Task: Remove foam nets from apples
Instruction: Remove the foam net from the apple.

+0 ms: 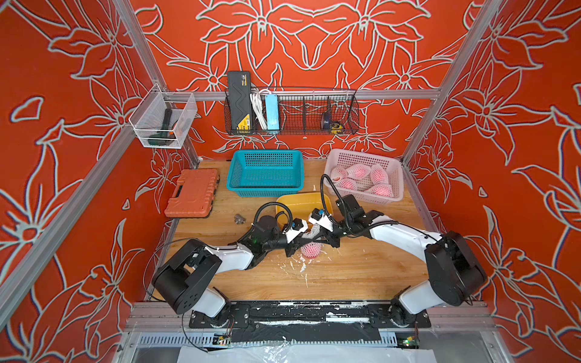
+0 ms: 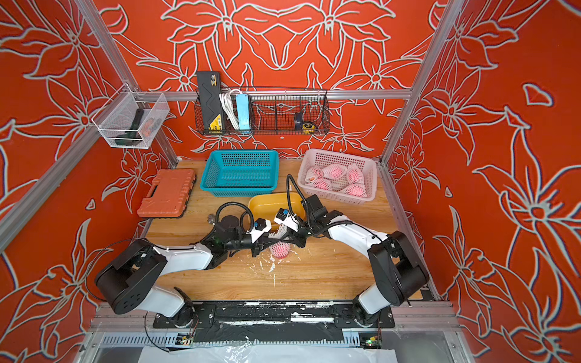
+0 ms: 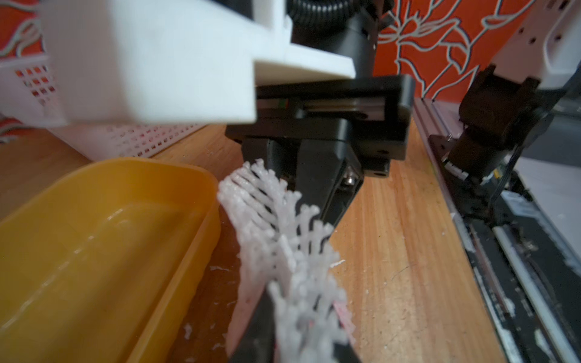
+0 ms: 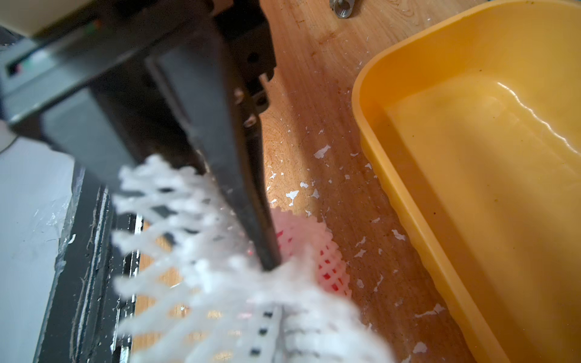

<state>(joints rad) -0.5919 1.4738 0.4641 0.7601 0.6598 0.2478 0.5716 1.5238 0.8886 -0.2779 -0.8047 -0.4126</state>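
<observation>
One apple in its white foam net stands on the wooden table, red skin showing through the mesh. The net's loose upper end is pulled up above it. My right gripper is shut on that end, the mesh bunched round its black fingers. My left gripper reaches in from the other side. Its fingers stand a little apart with net between them; whether they pinch it does not show. Several more netted apples lie in the pink basket.
An empty yellow tray sits just behind the grippers, an empty teal basket behind that. An orange tool case lies at the left, with a small metal piece near it. White foam crumbs litter the table.
</observation>
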